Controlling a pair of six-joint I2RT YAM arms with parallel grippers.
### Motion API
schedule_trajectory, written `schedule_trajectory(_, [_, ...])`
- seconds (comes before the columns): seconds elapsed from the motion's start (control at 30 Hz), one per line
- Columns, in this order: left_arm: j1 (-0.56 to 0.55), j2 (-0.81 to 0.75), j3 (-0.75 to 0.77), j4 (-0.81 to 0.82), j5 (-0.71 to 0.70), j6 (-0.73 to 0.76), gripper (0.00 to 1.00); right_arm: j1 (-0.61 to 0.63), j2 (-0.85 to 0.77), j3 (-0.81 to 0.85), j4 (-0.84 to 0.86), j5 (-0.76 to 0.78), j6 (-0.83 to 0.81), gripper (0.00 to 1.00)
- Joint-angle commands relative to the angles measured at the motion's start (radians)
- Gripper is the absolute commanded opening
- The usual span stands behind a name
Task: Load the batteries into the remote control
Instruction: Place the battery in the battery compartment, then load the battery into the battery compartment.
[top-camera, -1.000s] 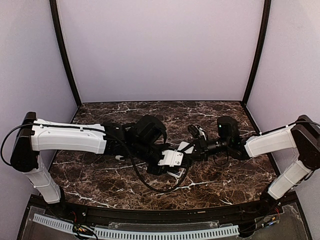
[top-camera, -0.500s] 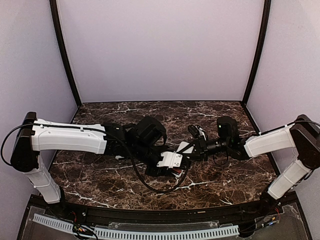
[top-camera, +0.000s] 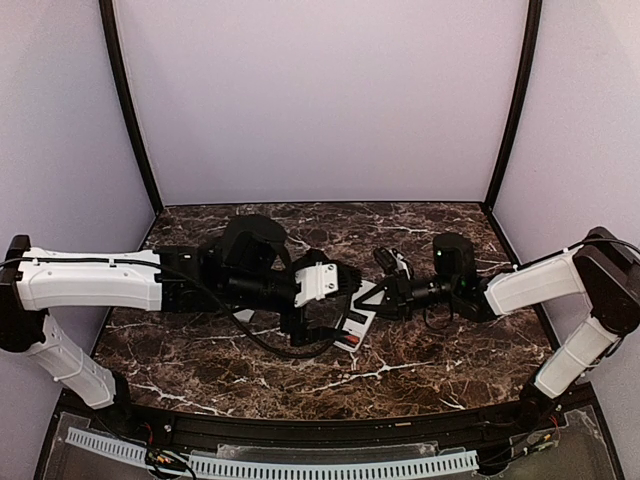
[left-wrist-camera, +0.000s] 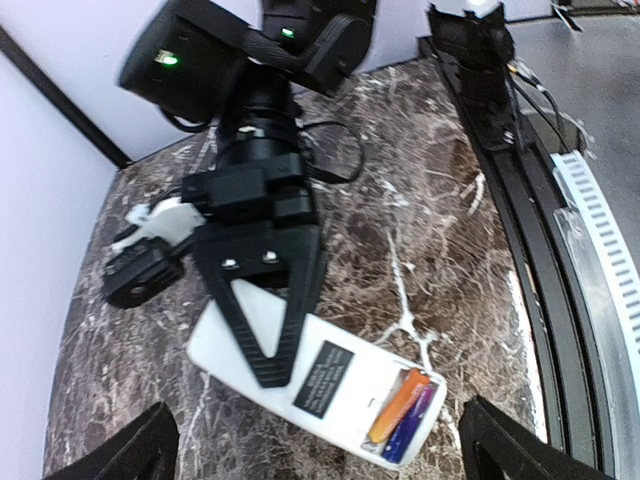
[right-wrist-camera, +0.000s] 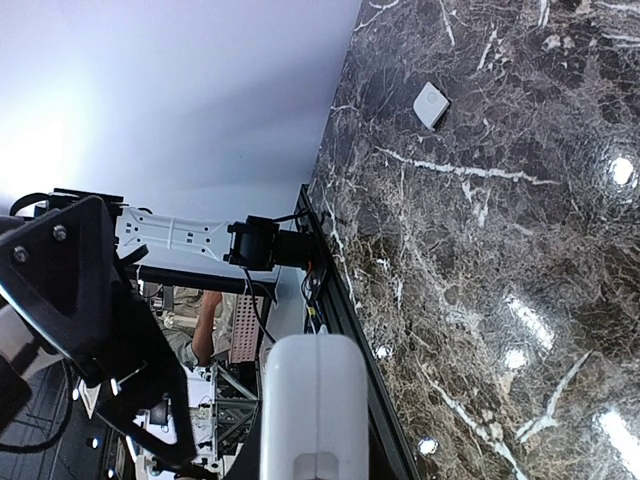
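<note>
The remote control (left-wrist-camera: 320, 385) shows its white back, and its open compartment holds the batteries: the orange one (left-wrist-camera: 397, 405) beside the dark blue-purple one (left-wrist-camera: 415, 422). My right gripper (left-wrist-camera: 265, 335) is shut on the remote's other end, one ribbed finger lying across the back. In the top view the remote (top-camera: 356, 326) hangs tilted from the right gripper (top-camera: 373, 300) just above the marble. My left gripper (left-wrist-camera: 320, 462) stands open above the remote, and only its two fingertips (left-wrist-camera: 150, 450) show at the frame's lower corners. The right wrist view has the remote (right-wrist-camera: 313, 400) edge-on.
A small white flat piece (right-wrist-camera: 431, 104) lies alone on the dark marble table (top-camera: 440, 350), off to the left side. The black front rail (top-camera: 320, 428) runs along the near edge. Lilac walls close the back and sides.
The left gripper has opened wide and drawn back to the left, away from the remote's battery end. The right gripper has kept its hold, barely moving.
</note>
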Motion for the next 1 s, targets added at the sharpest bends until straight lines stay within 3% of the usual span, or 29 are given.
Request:
schedule_trajectory(0.0, [0.005, -0.085, -0.060, 0.137, -0.152, -0.178, 0.99, 0.006, 0.011, 0.030, 0.067, 0.017, 0.016, 0.00])
schedule_trajectory(0.1, [0.032, -0.096, -0.048, 0.080, -0.269, -0.330, 0.99, 0.008, 0.015, 0.035, 0.104, 0.043, 0.039, 0.00])
schedule_trajectory(0.17, [0.062, -0.097, -0.038, 0.011, -0.263, -0.412, 0.99, 0.011, 0.010, 0.037, 0.118, 0.074, 0.051, 0.00])
schedule_trajectory(0.27, [0.118, -0.118, -0.052, -0.051, -0.150, -0.560, 0.99, 0.021, -0.001, 0.035, 0.118, 0.119, 0.055, 0.00])
schedule_trajectory(0.47, [0.172, -0.192, -0.183, -0.008, 0.033, -0.758, 0.99, 0.065, -0.007, -0.010, 0.160, 0.200, 0.082, 0.00])
schedule_trajectory(0.6, [0.172, -0.190, -0.235, 0.033, 0.143, -0.846, 0.99, 0.103, -0.002, -0.036, 0.196, 0.260, 0.104, 0.00])
schedule_trajectory(0.97, [0.161, -0.095, -0.263, 0.155, 0.236, -0.926, 0.90, 0.136, 0.051, 0.019, 0.183, 0.227, 0.076, 0.00])
